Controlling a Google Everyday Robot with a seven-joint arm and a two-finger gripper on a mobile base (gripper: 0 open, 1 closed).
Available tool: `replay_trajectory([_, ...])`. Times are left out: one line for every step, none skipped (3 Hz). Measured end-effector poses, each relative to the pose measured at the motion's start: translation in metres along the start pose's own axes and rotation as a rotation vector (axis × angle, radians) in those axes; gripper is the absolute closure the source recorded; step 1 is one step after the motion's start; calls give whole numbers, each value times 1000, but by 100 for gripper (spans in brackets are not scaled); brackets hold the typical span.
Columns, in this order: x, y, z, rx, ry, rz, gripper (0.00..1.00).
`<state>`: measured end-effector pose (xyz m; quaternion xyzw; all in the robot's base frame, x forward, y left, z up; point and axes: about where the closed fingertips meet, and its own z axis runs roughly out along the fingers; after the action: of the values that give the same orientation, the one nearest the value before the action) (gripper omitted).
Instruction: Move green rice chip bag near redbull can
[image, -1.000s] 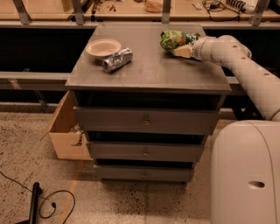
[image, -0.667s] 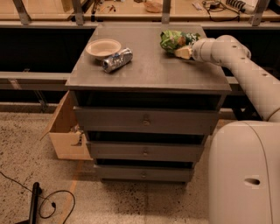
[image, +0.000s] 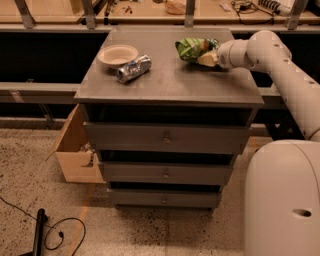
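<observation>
The green rice chip bag (image: 192, 48), shiny and wrinkled, is at the back right of the grey cabinet top (image: 170, 82). My gripper (image: 207, 59) reaches in from the right and is shut on the bag's right lower edge, holding it at or just above the top. The redbull can (image: 133, 68), silver and blue, lies on its side at the left of the top, well apart from the bag.
A cream-white bowl (image: 118, 54) sits just behind and left of the can. The cabinet has three drawers (image: 165, 137). A cardboard box (image: 75, 150) stands on the floor at its left. A cable (image: 60, 235) lies on the floor. A workbench runs behind.
My gripper and the bag have shifted slightly left, toward the middle of the cabinet top. The can and the bowl have not moved.
</observation>
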<state>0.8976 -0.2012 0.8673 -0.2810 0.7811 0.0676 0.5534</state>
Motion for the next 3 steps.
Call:
replay_trajectory([-13, 40, -19, -130, 18, -12, 100])
replay_trajectory([-9, 83, -29, -244, 52, 1, 100])
replay_trajectory([-5, 131, -33, -360, 69, 25, 99])
